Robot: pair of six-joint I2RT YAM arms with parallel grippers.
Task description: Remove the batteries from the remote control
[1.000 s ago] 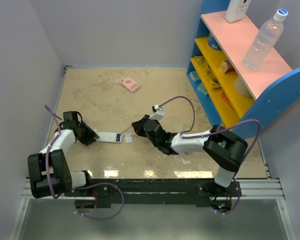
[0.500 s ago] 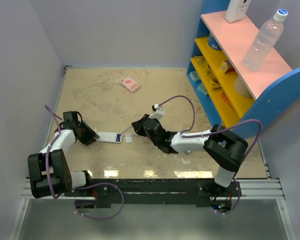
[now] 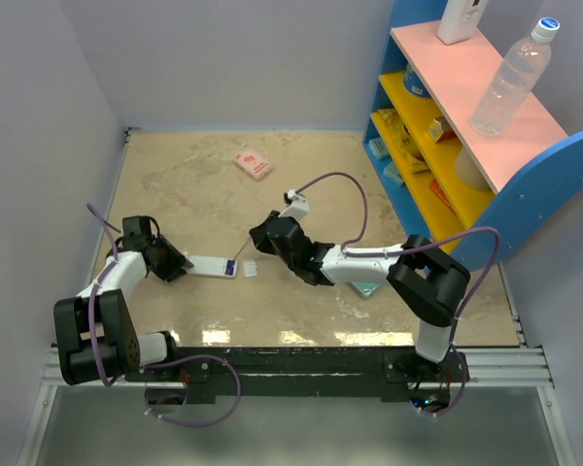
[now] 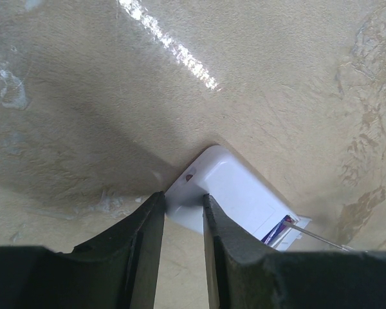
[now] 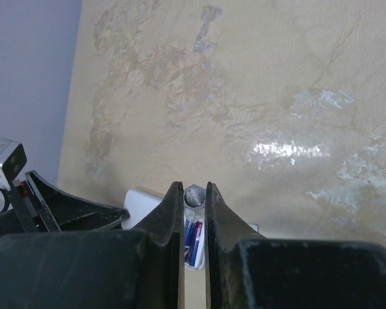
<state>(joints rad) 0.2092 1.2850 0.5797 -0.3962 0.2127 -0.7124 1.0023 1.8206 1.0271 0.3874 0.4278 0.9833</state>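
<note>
Table [image 3: 175, 194]: one; flat beige top, marbled and glossy.
Shelf [image 3: 554, 170]: one, at my right; blue side panel with a curved edge, a pink top board, yellow boards below.
Left gripper [image 4: 182, 201]: one; two dark matte fingers, partly apart, clamped on the rounded white end of the remote [image 3: 210, 266], one finger over its top face, the other at its end.
Right gripper [image 5: 193, 185]: one; fingers drawn almost together, pinching a thin metal rod at their tips, near the remote's dark end.
Bottle [image 3: 510, 83]: one; clear ribbed plastic, capped, upright on the pink board.
Remote: one; a slim, flat, smooth white bar lying on the table between my two grippers. Its left end is in my left gripper and its dark end points toward my right gripper. The compartment is open at that end.
Box [image 3: 367, 288]: one; flat and teal, mostly hidden under my right arm [image 3: 369, 264].
Packet [image 3: 253, 163]: one; pink and flat, well apart from the remote, toward the far side of the table.
Cover [image 3: 250, 269]: one; a small flat white piece on the table just beside the remote's dark end.
Battery: blue and red casing shows in the gap beneath my right fingertips; I cannot tell how many cells.
</note>
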